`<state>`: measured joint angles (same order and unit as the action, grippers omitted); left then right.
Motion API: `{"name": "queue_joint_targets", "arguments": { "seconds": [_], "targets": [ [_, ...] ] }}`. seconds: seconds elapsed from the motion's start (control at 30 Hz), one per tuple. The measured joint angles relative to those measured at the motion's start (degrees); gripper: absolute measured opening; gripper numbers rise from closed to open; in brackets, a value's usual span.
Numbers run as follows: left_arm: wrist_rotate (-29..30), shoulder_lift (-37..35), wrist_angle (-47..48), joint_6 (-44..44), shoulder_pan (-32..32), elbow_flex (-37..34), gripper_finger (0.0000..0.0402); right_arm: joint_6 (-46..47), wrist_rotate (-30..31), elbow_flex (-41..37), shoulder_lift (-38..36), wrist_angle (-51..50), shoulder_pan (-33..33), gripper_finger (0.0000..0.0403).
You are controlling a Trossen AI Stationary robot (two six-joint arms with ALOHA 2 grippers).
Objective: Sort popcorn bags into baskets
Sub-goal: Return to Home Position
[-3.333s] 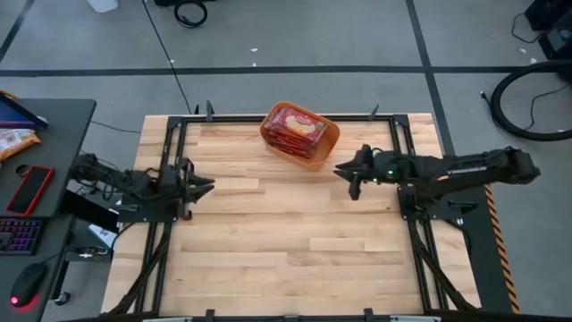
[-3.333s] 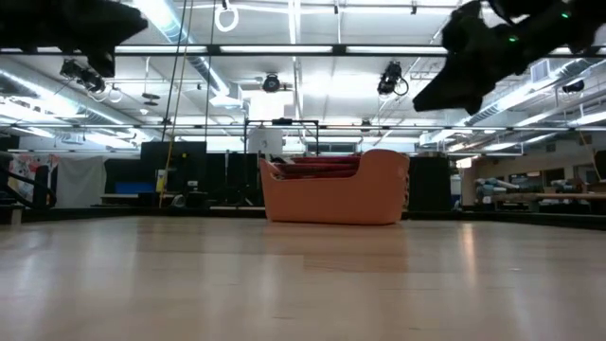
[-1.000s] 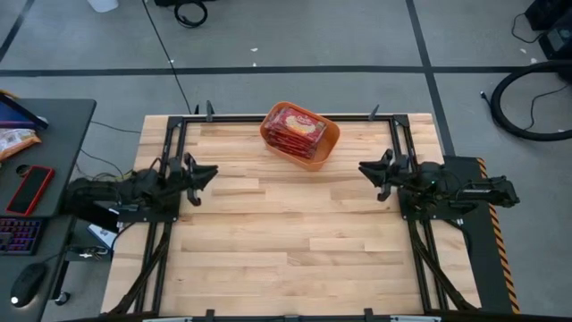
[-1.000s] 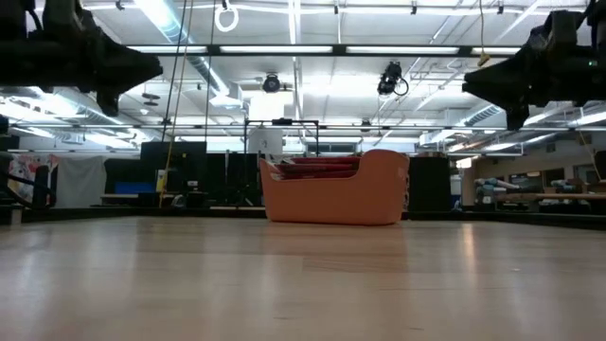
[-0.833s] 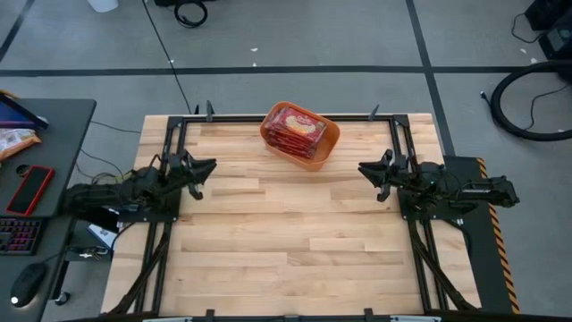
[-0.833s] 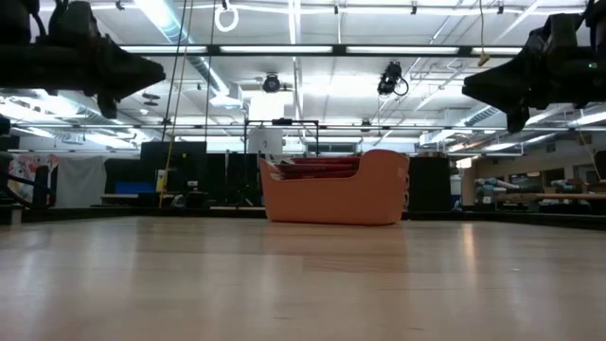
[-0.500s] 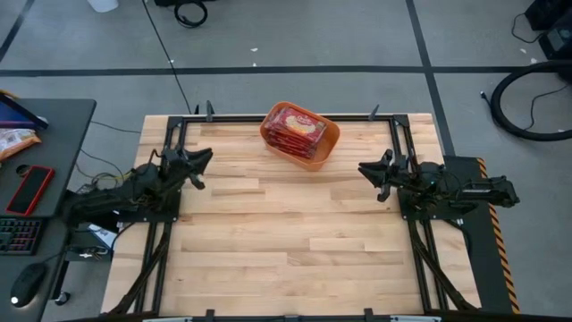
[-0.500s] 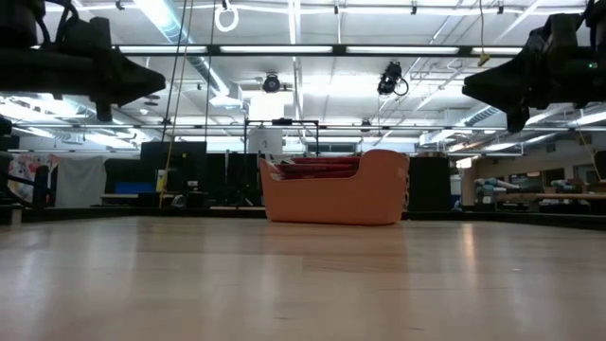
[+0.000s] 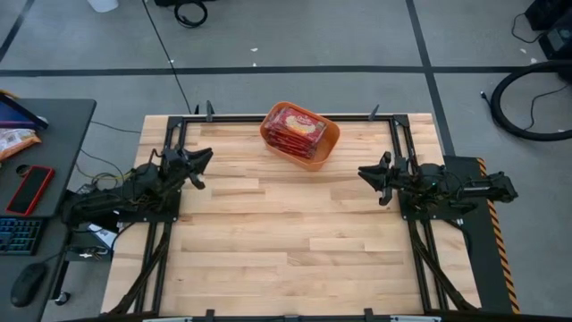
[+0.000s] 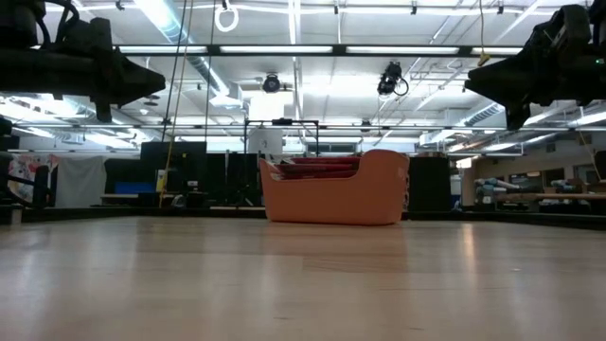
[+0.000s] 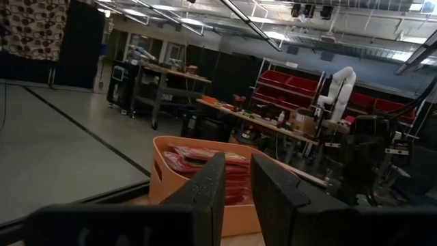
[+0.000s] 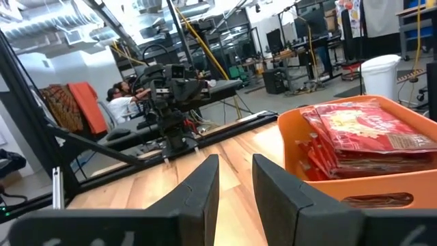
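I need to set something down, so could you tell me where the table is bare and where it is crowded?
The near half of the light wooden table is bare, as is the strip between the left gripper and right gripper. Crowded only at the far edge: the bright orange plastic tub holding red popcorn bags.

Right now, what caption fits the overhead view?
Popcorn bags in orange tub; left gripper and right gripper at table sides.

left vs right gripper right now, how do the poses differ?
The left gripper points diagonally toward the orange bin; the right gripper points straight across the table. The left sits by the table's left edge, the right by its right edge. Both are empty and slightly open.
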<state>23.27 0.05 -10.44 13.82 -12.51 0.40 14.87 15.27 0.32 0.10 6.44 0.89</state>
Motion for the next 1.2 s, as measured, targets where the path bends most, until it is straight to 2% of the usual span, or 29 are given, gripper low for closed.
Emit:
{"name": "queue_joint_targets", "arguments": {
  "seconds": [0.27, 0.6, 1.0, 1.2],
  "targets": [
    [-0.01, 0.0, 0.02, 0.0, -0.09, 0.0, 0.0073, 0.0, 0.0, 0.0, 0.0, -0.02, -0.63, 0.0094],
    [0.03, 0.02, 0.0, 0.0, -4.68, 0.0, 0.0073, 0.0, 0.0, 0.02, 0.0, -0.04, -0.63, 0.0094],
    [0.06, 0.02, 0.0, 0.0, -3.16, -0.02, 0.0073, 0.0, 0.02, 0.02, 0.0, -0.04, -0.63, 0.0094],
    [0.02, 0.02, 0.0, -0.01, 2.44, -0.02, 0.0073, 0.0, 0.02, 0.02, 0.0, -0.04, -0.63, 0.0094]
  ]
}}
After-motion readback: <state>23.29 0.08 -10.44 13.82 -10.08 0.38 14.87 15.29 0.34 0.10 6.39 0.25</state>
